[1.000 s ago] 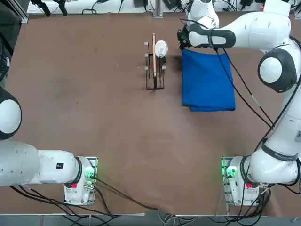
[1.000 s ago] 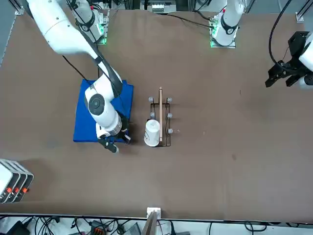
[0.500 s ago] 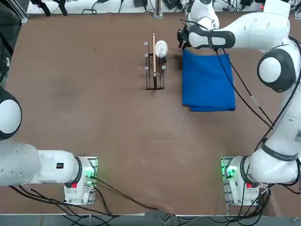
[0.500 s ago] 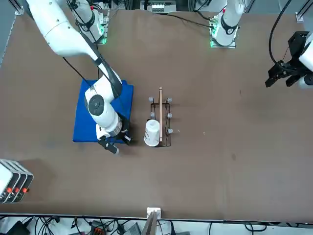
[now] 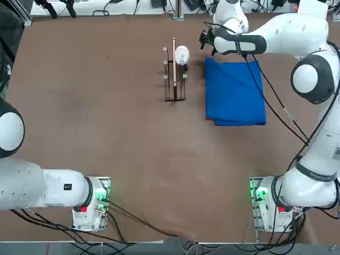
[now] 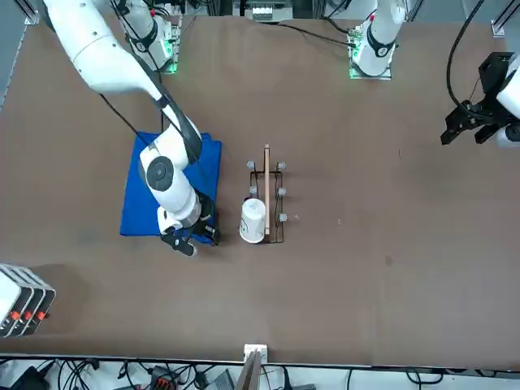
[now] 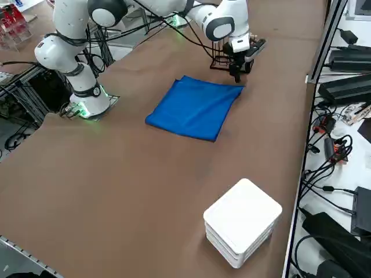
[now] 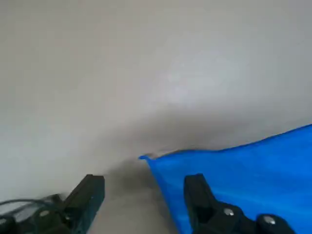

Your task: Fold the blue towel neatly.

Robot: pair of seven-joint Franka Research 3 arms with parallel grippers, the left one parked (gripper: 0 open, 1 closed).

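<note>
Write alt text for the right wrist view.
The right tool is open, its two black fingers spread over the corner of the folded bright royal-blue towel. One finger stands over the blue cloth, the other over the bare tabletop beside the corner; nothing is gripped.

**Brown desk and what lies on it**

The desk (image 5: 106, 106) is a broad, plain brown surface. A folded blue towel (image 5: 235, 91) lies flat on its far right part, as a rectangle with layered edges toward the robot. Just beside it, toward the middle, stands a small dark wire rack (image 5: 174, 79) holding a wooden stick and a white cup (image 5: 181, 54). A white boxy stack (image 7: 242, 221) sits near the far right corner.
</note>
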